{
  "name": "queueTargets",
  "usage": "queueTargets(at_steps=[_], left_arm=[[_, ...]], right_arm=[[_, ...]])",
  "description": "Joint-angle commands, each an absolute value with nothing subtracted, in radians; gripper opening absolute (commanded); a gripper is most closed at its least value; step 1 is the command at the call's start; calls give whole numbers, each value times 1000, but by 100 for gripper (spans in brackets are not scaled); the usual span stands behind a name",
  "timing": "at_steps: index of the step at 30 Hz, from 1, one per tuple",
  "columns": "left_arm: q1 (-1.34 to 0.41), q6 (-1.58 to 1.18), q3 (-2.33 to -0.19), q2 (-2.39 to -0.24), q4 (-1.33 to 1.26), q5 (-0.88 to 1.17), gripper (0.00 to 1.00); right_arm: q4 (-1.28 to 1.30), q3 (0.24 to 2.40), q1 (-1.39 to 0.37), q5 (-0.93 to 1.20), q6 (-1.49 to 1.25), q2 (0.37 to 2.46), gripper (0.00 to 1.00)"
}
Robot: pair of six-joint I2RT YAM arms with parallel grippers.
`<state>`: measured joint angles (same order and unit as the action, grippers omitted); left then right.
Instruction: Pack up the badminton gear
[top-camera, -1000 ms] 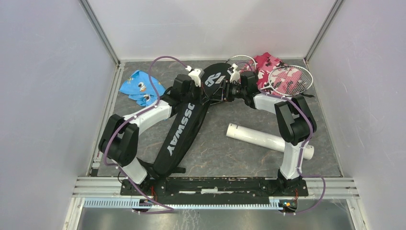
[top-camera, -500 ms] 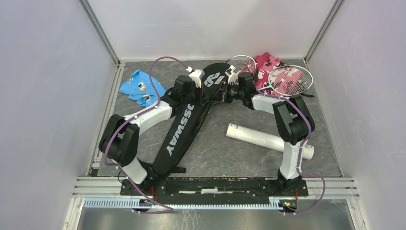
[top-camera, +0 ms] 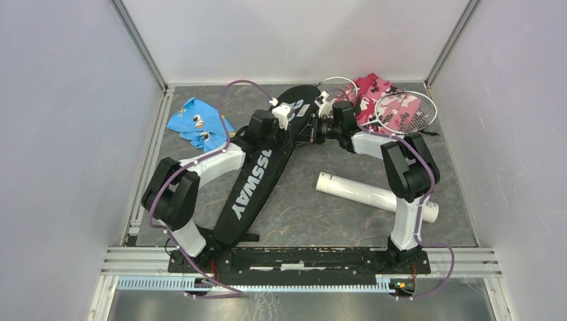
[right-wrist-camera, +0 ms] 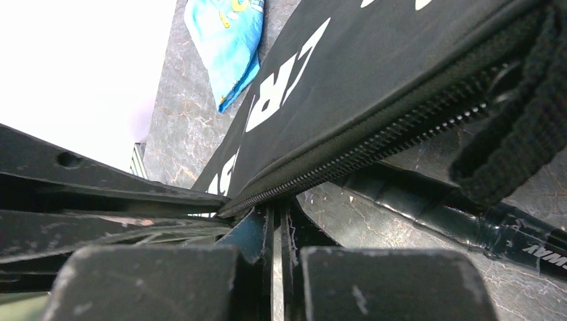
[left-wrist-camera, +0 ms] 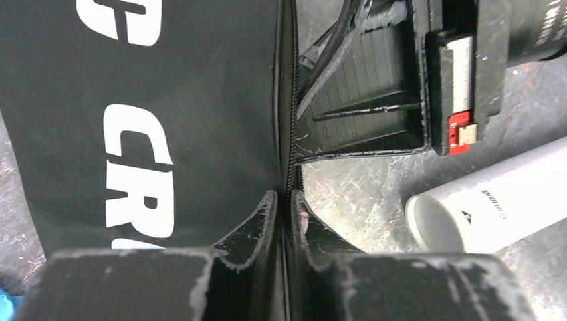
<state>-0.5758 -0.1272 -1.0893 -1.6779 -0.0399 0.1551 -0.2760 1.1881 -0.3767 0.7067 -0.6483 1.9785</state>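
Table [top-camera: 301, 200] of grey marbled surface carries the long black racket bag [top-camera: 251, 190], lying aslant from near left toward the far middle, with the white tube [top-camera: 364, 192] on its side to the right, apart from it. At the far right one racket [top-camera: 406, 111] and a second racket [top-camera: 337, 87] rest their heads on the pink cloth [top-camera: 374, 90]. The left claw [left-wrist-camera: 286, 200] is pinched together on the bag's zipper edge, and the right claw [right-wrist-camera: 275, 214] is clamped on the same seam farther along.
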Motion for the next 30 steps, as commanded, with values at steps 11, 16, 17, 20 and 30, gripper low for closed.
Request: queueTargets(at_steps=[11,16,17,20,30], left_arm=[[-603,25,-1141,-1725,-29,28,38],[-610,62,-1163,-1741,-21,-9,42],[-612,68,-1166,-1746,-19,-22,42],[-621,97,-1179,-1762,-9,-43,44],[-658,204,-1197,-1787,22,-165,48]], right_arm=[[-324,1183,-369,724,-634,1937,0],[-329,1171,-370,724,-631,1936,0],[-330,1169,-370,724,-631,1936,0],[-330,1172,-370,727,-628,1934,0],[-312,1180,-367,733,-604,1936,0]])
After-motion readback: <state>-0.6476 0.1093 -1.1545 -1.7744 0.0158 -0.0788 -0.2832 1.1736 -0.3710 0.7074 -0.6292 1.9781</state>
